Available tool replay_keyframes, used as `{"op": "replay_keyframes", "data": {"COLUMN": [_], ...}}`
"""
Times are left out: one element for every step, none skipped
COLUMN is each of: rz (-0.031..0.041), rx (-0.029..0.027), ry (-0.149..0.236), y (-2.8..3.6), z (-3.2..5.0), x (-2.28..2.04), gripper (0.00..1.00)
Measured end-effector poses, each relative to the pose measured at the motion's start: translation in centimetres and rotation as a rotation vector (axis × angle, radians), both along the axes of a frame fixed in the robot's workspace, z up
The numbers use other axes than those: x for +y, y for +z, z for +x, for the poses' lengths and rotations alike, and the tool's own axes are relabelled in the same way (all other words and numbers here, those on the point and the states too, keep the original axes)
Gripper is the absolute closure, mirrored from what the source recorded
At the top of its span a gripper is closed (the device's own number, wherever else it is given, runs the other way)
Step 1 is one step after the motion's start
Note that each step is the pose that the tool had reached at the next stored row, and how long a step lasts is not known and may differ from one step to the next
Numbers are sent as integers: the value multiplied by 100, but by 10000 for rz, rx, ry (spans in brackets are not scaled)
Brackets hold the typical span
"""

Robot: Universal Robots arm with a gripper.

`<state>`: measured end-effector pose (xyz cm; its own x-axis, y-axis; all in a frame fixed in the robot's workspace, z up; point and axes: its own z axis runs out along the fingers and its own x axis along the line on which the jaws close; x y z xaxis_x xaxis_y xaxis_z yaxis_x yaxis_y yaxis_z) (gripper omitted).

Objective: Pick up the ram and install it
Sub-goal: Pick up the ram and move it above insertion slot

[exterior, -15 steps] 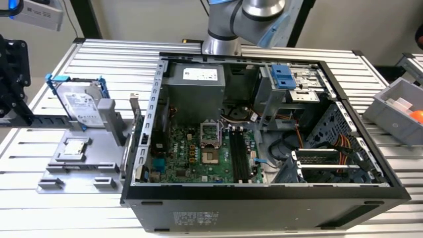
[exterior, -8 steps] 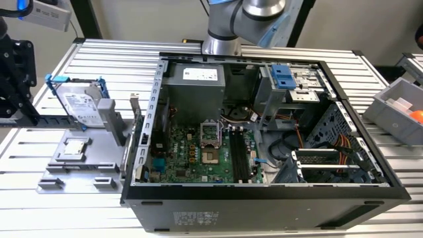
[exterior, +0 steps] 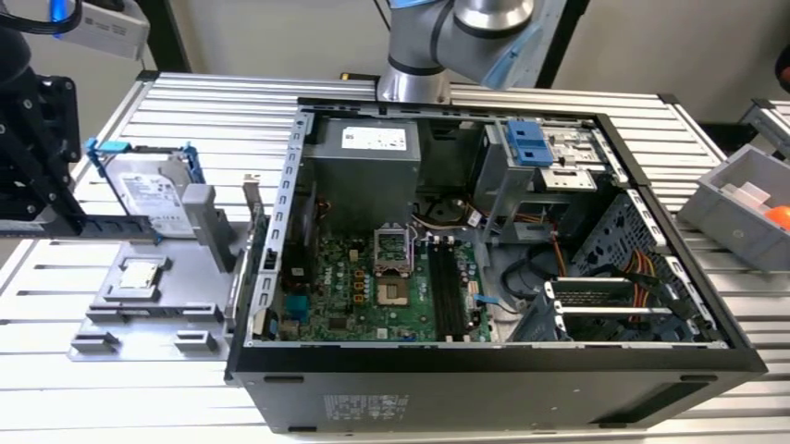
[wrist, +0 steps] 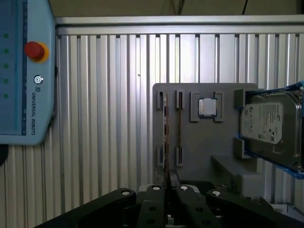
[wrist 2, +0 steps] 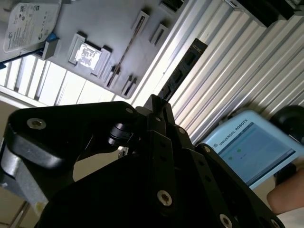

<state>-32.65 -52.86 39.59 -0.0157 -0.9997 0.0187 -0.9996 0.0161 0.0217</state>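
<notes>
Second wrist view: you have the black gripper point(wrist 2: 156, 102) pinched shut on one end of the long, thin, dark-chipped circuit-board ram point(wrist 2: 183, 71), whose long axis points straight out from the fingertips above the ribbed aluminium table point(wrist 2: 247, 61).

Robotics lab or assembly workshop: ribbed aluminium bench point(exterior: 198, 102) under open computer case point(exterior: 494, 370); grey parts fixture point(exterior: 179, 314) beside case; robot arm base point(exterior: 413, 88) behind case; grey bin point(exterior: 728, 199) near case.

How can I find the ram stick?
Start at the black gripper over the ribbed metal table. The ram is the long dark stick pinched in its tips. It is thin and narrow, unlike the boxy hard drive and square processor.
</notes>
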Motion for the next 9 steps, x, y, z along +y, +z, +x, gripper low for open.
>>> {"op": "replay_keyframes", "data": {"rz": [-1,0,-1,-1,-1,-1,0,-1,0], "rx": [2,2,3,4,4,6,5,7,7], "ry": [0,-1,-1,-1,0,0,-1,0,-1], "y": [1,0,1,1,0,1,0,1,0], "z": [11,21,31,42,54,65,76,86,97], "x": [0,0,0,0,0,0,0,0,0], "gripper": [100,100,100,100,100,100,100,100,100]}}
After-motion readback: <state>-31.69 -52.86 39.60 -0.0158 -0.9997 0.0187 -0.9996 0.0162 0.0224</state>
